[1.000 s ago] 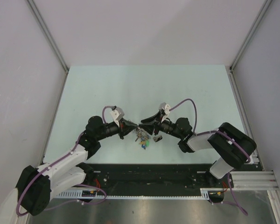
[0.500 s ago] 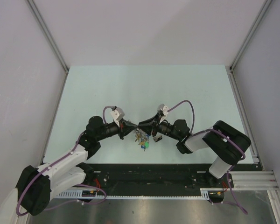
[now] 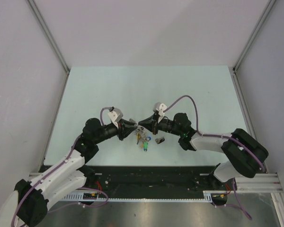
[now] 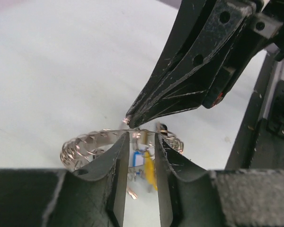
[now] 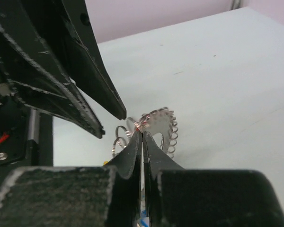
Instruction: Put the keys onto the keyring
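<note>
Right end effector [image 5: 141, 132] pinched together on the keyring [image 4: 85, 142] wire, left end effector [image 4: 142, 138] tips narrowly apart at the same ring, can't tell if gripping, ring above near-centre table [image 3: 180, 90], coloured-head keys [image 3: 143, 141] hanging below.

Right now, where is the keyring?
The keyring hangs over the near middle of the table in the top view, pinched by the right gripper, with the left gripper straddling it.

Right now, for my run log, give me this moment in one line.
left claw: straddling ring, grip unclear | right claw: shut on ring | keys: bunched below ring
</note>
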Robot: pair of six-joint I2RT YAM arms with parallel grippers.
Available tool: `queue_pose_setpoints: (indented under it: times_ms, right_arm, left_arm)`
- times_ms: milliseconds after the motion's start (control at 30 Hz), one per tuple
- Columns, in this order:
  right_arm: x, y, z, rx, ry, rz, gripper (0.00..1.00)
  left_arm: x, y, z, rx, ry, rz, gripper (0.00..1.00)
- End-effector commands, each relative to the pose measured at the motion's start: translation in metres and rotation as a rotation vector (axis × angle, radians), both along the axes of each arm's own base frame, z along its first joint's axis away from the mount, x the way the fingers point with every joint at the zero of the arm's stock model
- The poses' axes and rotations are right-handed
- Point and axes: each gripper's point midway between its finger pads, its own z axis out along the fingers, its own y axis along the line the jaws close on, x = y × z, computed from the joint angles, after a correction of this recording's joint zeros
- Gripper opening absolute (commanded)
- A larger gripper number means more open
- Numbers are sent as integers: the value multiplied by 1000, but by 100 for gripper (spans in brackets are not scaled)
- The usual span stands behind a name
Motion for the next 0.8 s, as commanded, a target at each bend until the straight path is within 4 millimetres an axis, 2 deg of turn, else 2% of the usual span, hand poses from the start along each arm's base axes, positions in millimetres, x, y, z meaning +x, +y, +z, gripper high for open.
queue_pose_setpoints:
  times_ms: [0,200,233,267,300,333,367,467,533,567,600,633,700,767]
  right_arm:
    - [21,-1,25,-256,-271,-56,0]
    - [26,8,37,-500,-390,-37,0]
    - [26,6,25,-565,-387,-16,0]
    - [28,12,41,-565,-415,-15,0]
    - [31,11,42,-592,-421,-25,0]
    - [30,8,32,-664,-419,-11,0]
    - [31,11,41,-678,-440,-13,0]
    - [41,6,42,-791,-467,-53,0]
    - [35,1,31,-844,-435,7,0]
    - [39,1,26,-860,-430,6,0]
    - [39,2,28,-887,-433,0,0]
    - [31,-5,16,-941,-392,52,0]
    - [28,-1,6,-949,-361,112,0]
    - [17,-3,-7,-975,-309,195,0]
  left_arm:
    - [8,21,32,69,-95,109,34]
    - [8,42,30,164,-101,179,38]
    - [8,44,32,159,-104,194,38]
    - [9,46,31,157,-100,209,43]
    - [11,49,29,148,-90,239,45]
    - [12,51,29,142,-88,256,47]
    - [12,53,30,133,-92,268,48]
    - [15,59,29,128,-93,312,53]
    - [17,62,30,128,-100,331,57]
    - [17,63,32,123,-104,335,58]
    - [16,62,31,103,-87,342,60]
    - [16,63,30,100,-83,347,61]
    - [17,64,30,91,-78,358,61]
    - [18,67,28,89,-69,375,62]
